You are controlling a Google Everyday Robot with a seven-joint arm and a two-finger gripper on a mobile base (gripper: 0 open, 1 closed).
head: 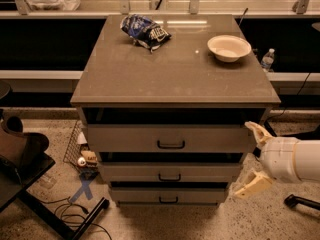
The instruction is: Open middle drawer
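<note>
The cabinet has three stacked drawers. The middle drawer point(200, 172) has a medium-height grey-beige front and a small black loop handle point(169, 177). It sits between the taller top drawer point(210, 139) and the slim bottom drawer point(200, 196). A dark gap shows above its front; its inside is hidden. My gripper point(254, 158) is open and empty, with cream fingers point(257, 132) spread apart. It hovers just off the cabinet's right front corner, level with the middle drawer and well right of the handle.
On the cabinet top point(175, 74) lie a blue chip bag point(145, 31) and a white bowl point(229, 47). A dark chair point(25, 159) and cables stand on the floor at left. A wire rack with clutter point(82, 151) is beside the cabinet. A water bottle point(267, 59) stands at the far right.
</note>
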